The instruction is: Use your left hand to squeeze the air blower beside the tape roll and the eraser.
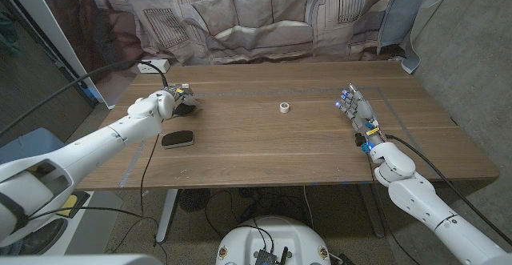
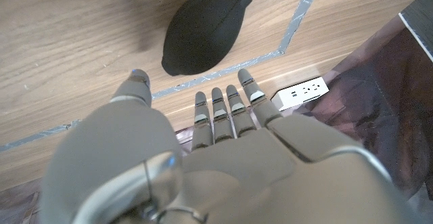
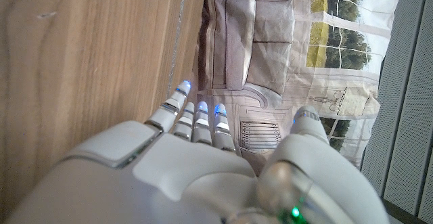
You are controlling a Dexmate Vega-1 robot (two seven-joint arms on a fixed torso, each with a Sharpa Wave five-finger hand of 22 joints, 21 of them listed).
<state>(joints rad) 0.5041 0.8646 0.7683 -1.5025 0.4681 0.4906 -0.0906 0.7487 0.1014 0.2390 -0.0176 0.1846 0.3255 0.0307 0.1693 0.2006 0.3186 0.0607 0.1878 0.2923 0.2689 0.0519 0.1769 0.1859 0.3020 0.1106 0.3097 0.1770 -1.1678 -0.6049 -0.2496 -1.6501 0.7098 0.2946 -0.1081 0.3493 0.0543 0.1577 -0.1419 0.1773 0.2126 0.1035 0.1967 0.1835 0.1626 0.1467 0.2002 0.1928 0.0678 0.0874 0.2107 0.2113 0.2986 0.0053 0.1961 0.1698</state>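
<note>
My left robot hand (image 2: 203, 163) hovers empty, fingers apart, just short of the air blower (image 2: 203, 31); I'd wrap its fat bulb squarely before squeezing.

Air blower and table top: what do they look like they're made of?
The air blower looks like soft black rubber: a matte, seamless bulb with only a dull sheen, though stiff plastic can't be ruled out. The table looks like wood or wood-look laminate: brown plank grain with a smooth, low-gloss finish and strips of grey tape on it.
</note>
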